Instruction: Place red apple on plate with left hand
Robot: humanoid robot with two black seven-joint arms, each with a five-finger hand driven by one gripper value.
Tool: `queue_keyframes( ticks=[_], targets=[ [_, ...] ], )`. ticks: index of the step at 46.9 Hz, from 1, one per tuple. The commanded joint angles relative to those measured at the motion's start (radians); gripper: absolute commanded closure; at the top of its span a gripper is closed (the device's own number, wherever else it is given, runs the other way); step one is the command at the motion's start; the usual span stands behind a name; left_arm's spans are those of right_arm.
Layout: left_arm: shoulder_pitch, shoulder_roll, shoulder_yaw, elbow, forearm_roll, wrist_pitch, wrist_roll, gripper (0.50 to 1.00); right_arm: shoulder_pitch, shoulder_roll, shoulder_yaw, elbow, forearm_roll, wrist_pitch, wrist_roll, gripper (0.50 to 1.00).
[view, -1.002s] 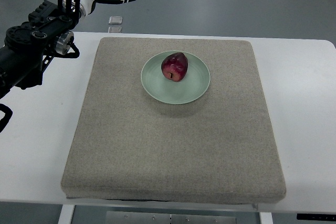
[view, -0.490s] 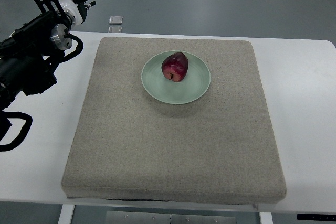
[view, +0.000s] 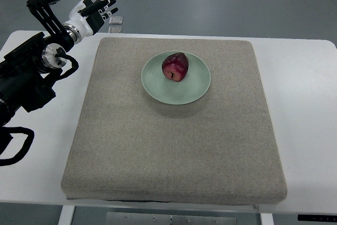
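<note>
A dark red apple (view: 175, 67) lies on a pale green plate (view: 198, 86) at the back middle of a grey felt mat (view: 174, 146). My left hand (view: 99, 7) is at the far left, above the table's back edge, well away from the plate. Its fingers are spread and hold nothing. The left arm (view: 31, 67) comes in from the left edge. The right arm does not show.
The mat lies on a white table (view: 305, 104). A small clear square object (view: 116, 20) lies on the grey floor just beyond the table's back edge, near my left hand. A black cable loop (view: 16, 146) hangs at the left edge.
My left hand has swung right and a little nearer, and turned so its spread fingers point up and right. The apple and plate have not moved.
</note>
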Motion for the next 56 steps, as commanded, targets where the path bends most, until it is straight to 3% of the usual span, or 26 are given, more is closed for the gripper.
queue_keyframes(
  ticks=[1, 7, 39, 44, 56],
  targets=[
    [0.001, 0.000, 0.002, -0.002, 0.001, 0.000, -0.008, 0.508, 0.000, 0.000, 0.000, 0.000, 0.000, 0.000, 0.000, 0.568],
    [-0.001, 0.000, 0.003, -0.003, 0.003, 0.000, -0.039, 0.508, 0.000, 0.000, 0.000, 0.000, 0.000, 0.000, 0.000, 0.568],
    [0.013, -0.008, 0.009, -0.008, 0.006, -0.002, -0.059, 0.508, 0.000, 0.000, 0.000, 0.000, 0.000, 0.000, 0.000, 0.570],
    [0.011, -0.018, 0.014, -0.008, 0.012, 0.002, -0.085, 0.508, 0.000, 0.000, 0.001, 0.000, 0.003, 0.002, 0.000, 0.570],
    [0.013, -0.018, 0.015, -0.006, 0.012, 0.002, -0.097, 0.508, -0.011, 0.000, -0.002, 0.064, 0.005, 0.020, 0.006, 0.570]
  ],
)
